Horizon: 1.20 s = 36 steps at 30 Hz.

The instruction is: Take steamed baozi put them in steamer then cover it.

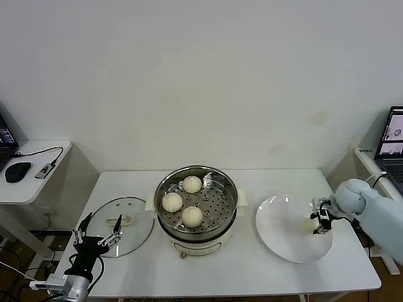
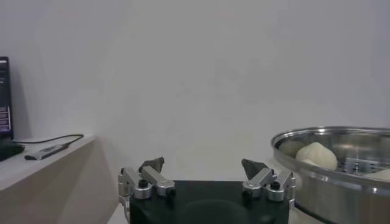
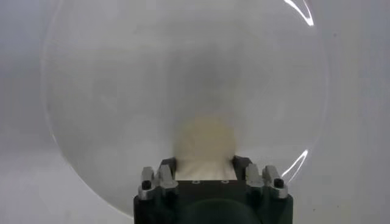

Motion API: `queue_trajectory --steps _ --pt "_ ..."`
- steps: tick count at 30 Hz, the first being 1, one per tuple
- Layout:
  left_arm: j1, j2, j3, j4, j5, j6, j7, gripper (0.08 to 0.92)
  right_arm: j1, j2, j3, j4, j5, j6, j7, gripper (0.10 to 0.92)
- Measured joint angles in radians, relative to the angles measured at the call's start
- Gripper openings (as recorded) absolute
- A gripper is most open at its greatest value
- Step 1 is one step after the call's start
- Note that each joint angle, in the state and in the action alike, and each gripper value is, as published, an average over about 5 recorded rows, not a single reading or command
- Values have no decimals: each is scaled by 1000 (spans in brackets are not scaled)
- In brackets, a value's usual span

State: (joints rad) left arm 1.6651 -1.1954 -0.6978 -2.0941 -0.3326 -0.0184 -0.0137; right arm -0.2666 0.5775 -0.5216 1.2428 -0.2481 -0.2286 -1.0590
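Three cream-white baozi (image 1: 182, 201) lie on the perforated tray of the shiny steamer (image 1: 228, 192) at the table's middle. A fourth baozi (image 1: 309, 225) sits on the white plate (image 1: 280, 236) at the right. My right gripper (image 1: 321, 223) is closing on this baozi (image 3: 205, 143), its fingers (image 3: 242, 163) at both sides, low on the plate (image 3: 109, 91). The glass cover (image 1: 129, 233) with its cream bar handle lies flat left of the steamer. My left gripper (image 1: 96, 239) is open over the cover's front left edge; it shows open in the left wrist view (image 2: 203, 167) too.
A side table (image 1: 38, 179) at the far left holds a mouse and a cable. A laptop (image 1: 393, 135) stands at the far right. The steamer rim (image 2: 341, 155) with a baozi (image 2: 315, 155) shows in the left wrist view.
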Motion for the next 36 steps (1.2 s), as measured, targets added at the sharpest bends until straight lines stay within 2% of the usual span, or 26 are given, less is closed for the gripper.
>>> queue_trajectory --steps 9,18,26,36 --pt "-9 0 9 -11 0 5 1 823 136 -51 -102 74 79 -40 -5 495" --pt "-19 1 19 -5 0 8 1 823 450 -50 -330 209 265 -132 24 504" --pt "-23 3 20 7 -4 5 1 823 709 43 -539 316 505 -252 101 509" --pt "-27 -6 20 13 -4 2 -1 823 824 235 -668 348 748 -397 243 514"
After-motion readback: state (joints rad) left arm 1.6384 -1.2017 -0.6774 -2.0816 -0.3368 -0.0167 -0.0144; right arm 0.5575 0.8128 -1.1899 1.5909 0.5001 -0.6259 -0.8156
